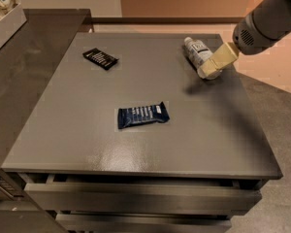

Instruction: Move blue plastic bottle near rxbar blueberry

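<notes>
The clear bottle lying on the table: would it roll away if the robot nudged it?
It likely rolls: the blue plastic bottle lies on its side on a smooth, glossy table. Being see-through plastic, it is probably light and may dent under a squeeze. The gripper sits at its near end.

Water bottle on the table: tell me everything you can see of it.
The bottle is clear, see-through plastic with a white label carrying dark print; its far end looks white, likely the cap. It lies on its side on the grey table, near the far right corner, angled diagonally away from the camera. The tan claw sits over its near end and hides it; whether they actually touch cannot be told.
</notes>
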`<action>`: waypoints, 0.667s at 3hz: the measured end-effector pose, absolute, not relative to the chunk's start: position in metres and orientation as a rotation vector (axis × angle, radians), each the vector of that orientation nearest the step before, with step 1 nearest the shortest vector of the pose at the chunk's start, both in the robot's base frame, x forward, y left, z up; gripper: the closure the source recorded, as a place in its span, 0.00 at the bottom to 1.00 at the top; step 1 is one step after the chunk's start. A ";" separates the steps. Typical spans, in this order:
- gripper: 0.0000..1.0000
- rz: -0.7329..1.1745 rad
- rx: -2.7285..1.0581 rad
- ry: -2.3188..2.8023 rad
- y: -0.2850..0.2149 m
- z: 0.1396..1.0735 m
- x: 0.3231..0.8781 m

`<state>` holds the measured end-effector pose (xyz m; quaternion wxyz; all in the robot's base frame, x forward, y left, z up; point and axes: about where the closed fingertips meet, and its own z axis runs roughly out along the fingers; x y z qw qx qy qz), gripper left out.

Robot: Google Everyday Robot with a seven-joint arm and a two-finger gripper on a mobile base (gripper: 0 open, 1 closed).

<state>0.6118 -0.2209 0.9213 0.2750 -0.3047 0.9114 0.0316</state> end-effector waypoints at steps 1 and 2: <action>0.00 0.092 -0.683 2.525 -0.217 0.902 0.632; 0.00 0.088 -0.599 2.593 -0.213 0.885 0.646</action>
